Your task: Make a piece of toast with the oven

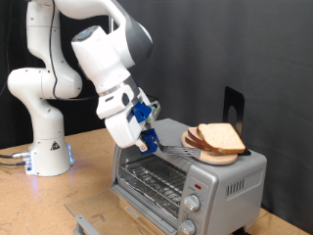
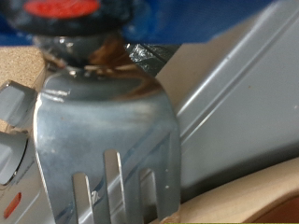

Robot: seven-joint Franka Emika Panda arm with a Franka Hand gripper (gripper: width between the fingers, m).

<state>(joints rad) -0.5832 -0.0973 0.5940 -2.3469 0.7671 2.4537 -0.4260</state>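
I'm holding the blue-fingered gripper (image 1: 147, 128) clamped on a shiny metal spatula (image 2: 107, 154), blade angling toward the pale tan toast slice (image 1: 221, 137) on the round wooden plate (image 1: 233, 158) atop the silver-grey toaster oven (image 1: 210, 178), door hanging open

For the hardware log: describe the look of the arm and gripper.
The arm is glossy white, made of rounded segments with a dark grey band at the upper joint. Its round white base carries a small dark triangular mark and a blue glow at its foot; dark cables trail off beside it. The gripper is a white block with blue parts at the fingers.
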